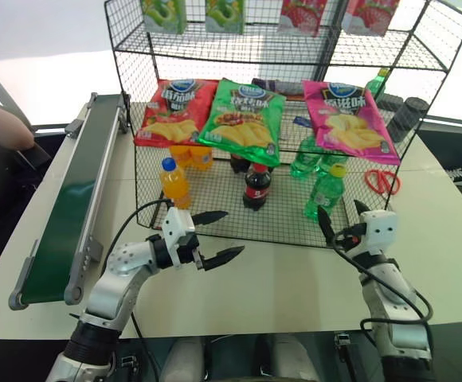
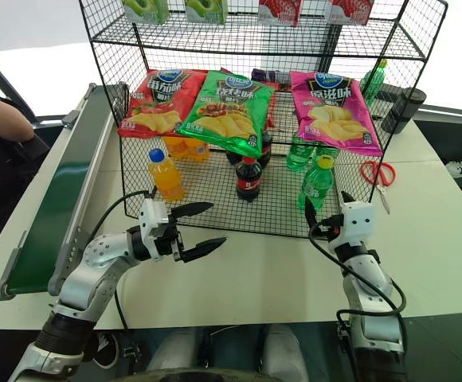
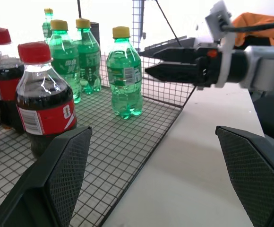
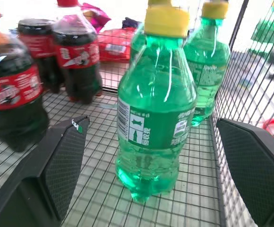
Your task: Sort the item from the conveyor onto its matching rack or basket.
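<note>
Soda bottle [image 4: 155, 113] stands upright in the rack [image 1: 215, 203], just ahead of the right gripper [image 1: 339, 213], jaws wide.

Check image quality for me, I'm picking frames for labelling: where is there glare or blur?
Left eye view: background behind the rack is blown out white. Left wrist view: background washed out behind the green bottle. Right wrist view: cola bottles at the edge are smeared; the green bottle is fairly sharp.
</note>
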### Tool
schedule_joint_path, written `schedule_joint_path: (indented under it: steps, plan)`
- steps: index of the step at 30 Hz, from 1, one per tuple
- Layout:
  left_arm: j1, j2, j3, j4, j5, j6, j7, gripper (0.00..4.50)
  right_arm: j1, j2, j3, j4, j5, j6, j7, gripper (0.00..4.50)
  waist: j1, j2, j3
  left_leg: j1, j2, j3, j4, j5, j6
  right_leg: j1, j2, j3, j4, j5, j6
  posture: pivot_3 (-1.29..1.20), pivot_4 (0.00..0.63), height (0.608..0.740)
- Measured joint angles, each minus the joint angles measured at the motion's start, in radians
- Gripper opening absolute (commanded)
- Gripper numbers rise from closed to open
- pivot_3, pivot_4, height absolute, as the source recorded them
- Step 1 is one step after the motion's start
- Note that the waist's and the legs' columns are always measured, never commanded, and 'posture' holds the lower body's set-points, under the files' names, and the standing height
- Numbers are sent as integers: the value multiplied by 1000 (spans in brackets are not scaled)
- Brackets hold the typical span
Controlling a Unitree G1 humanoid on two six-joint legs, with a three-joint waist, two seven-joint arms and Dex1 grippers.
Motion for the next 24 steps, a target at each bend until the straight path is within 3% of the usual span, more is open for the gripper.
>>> schedule_joint_path:
  steps: [8, 15, 24]
  plan:
    - [38, 95, 111, 8, 5, 21, 66, 4500, 200, -157, -20, -205, 100, 61, 204, 4473, 1, -1, 0, 0, 0, 0, 0, 0, 0, 0, 0, 0, 0, 0, 0, 0, 150, 724]
    - [159, 196, 251, 62, 6, 20, 83, 4500, 311, -268, -228, -196, 254, 90, 365, 4473, 2, -1, 0, 0, 0, 0, 0, 0, 1, 0, 0, 0, -1, 0, 0, 0, 150, 724]
    - [217, 194, 257, 71, 24, -28, 86, 4500, 313, -275, -267, -132, 274, 90, 427, 4473, 3, -2, -1, 0, 0, 0, 0, 0, 0, 0, -2, 0, -1, 0, 0, 0, 150, 724]
